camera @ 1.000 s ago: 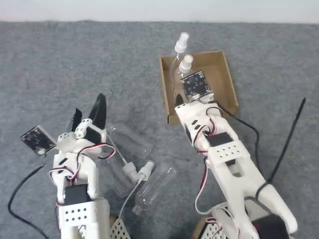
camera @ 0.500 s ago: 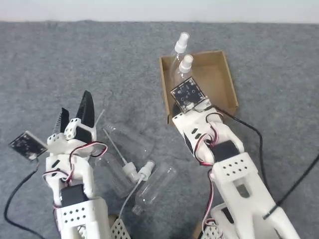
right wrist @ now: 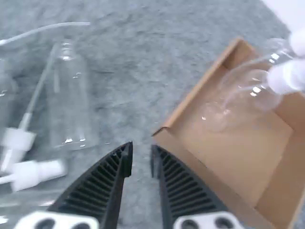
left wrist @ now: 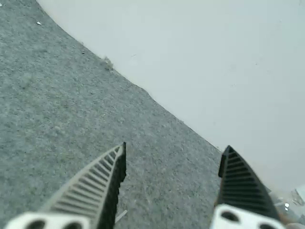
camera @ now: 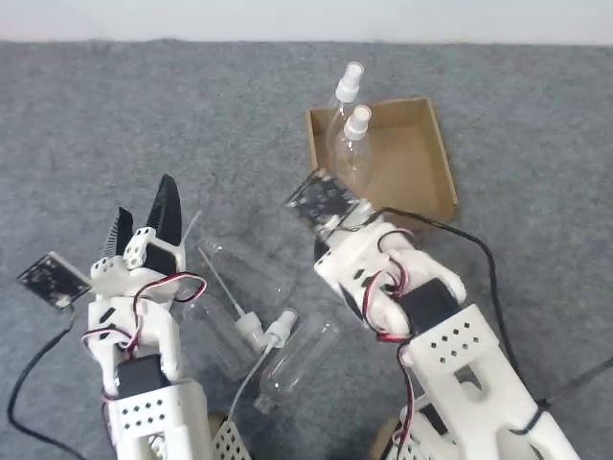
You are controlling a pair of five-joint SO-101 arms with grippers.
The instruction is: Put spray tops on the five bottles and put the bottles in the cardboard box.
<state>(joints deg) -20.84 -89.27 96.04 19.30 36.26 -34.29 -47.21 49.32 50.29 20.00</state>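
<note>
Bottles (camera: 350, 153): five; two stand in the cardboard box (camera: 442, 163), three lie on the carpet (camera: 96, 115) between my arms.
Spray tops (camera: 357, 119): four I can count; two on the boxed bottles, two beside the lying ones.
Left tool (camera: 144, 196): wide open, empty.
Right tool (right wrist: 141, 147): only a narrow gap, holding nothing, just outside the box corner.
Change: right tool came back from over the box toward the lying bottles; left tool moved sideways, away from them.

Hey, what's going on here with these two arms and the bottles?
Two topped bottles stand in the box. Three other bottles lie on the carpet between the arms, two spray tops among them. The left end effector hangs open and empty over the carpet; the right end effector, empty, is by the box's near corner.
</note>
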